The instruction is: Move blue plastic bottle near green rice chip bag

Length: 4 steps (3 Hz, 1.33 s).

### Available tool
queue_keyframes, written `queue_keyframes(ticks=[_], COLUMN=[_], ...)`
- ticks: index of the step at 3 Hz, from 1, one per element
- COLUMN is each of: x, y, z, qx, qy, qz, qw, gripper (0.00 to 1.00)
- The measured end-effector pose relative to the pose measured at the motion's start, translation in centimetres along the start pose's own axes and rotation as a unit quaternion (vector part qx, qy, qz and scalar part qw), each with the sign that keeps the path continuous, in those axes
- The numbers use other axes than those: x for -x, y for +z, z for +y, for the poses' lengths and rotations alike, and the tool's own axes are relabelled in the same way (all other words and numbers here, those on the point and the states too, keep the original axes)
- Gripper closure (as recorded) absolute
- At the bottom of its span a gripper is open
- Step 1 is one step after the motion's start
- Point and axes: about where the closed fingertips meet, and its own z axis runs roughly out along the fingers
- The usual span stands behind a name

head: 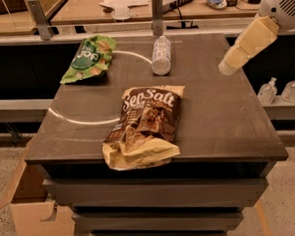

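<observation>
Your gripper hangs over the table's right rear; to its left, open surface reaches the blue plastic bottle.

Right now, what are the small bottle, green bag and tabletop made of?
The bottle looks like translucent plastic; light passes through it. The green bag seems to be glossy film, creased and shiny. The tabletop is matte dark laminate or stone, cannot tell which. The gripper hovers above the tabletop's right side in the view.

Dark table on a speckled floor, cardboard box at its left, wooden desks behind, two pump bottles on a ledge to the right. The gripper hangs over the table's far-right edge.
</observation>
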Motion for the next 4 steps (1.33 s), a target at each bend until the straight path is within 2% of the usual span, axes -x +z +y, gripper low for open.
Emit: queue_keyframes(ticks=[1,2,3,4], x=[2.8,3.0,3.1,4.2], y=[2.0,2.2,2.2,3.1], z=[-2.3,-2.3,-2.3,-3.2], qx=[-0.003,-0.001,-0.001,-0.003], qy=[0.083,0.127,0.127,0.173], qz=[-0.021,-0.022,-0.022,-0.03], qw=[0.9963,0.9917,0.9917,0.9844], gripper=[0.0,0.0,0.0,0.0])
